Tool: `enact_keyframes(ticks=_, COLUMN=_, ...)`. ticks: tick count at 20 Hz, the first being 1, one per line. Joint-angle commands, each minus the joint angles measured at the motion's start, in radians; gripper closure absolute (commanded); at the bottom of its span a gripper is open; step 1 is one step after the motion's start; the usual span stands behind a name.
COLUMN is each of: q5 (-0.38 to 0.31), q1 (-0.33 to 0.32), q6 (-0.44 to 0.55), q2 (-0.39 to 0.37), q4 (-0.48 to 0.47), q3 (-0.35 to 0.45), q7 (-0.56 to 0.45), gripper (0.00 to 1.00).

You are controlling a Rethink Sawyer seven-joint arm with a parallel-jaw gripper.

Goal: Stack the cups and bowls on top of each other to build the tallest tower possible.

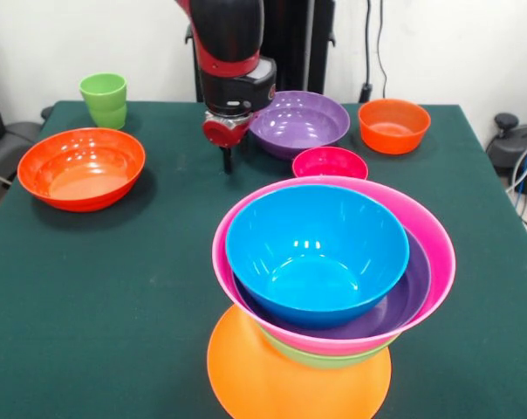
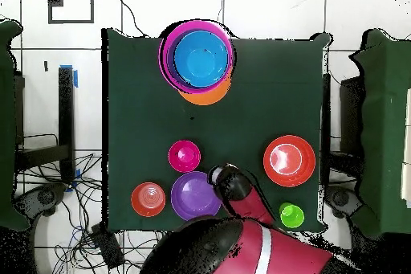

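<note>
Though partly hidden, five-bowl tower (image 1: 333, 288); one cup (image 1: 104, 99)

No readable text, labels, brand marks, numbers or signs anywhere, in front or overhead view.

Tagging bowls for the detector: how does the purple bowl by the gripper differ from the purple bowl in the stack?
The loose purple bowl stands alone and empty on the table; the stacked purple bowl sits inside the pink bowl and holds the blue bowl. The loose one shows its whole rim and inside; the stacked one shows only a crescent. Both are glossy, round and upright.
</note>
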Motion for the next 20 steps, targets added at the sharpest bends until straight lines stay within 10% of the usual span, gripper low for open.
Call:
enact_keyframes(ticks=1, q5=-0.038, q1=0.035, q6=0.079, q2=0.011, q4=0.049, q3=0.113, q7=0.116, gripper=0.00)
enact_keyframes(ticks=20, q5=0.000, q1=0.194, q6=0.283, q2=-0.121, q4=-0.011, q3=-0.061, q7=0.139, gripper=0.00)
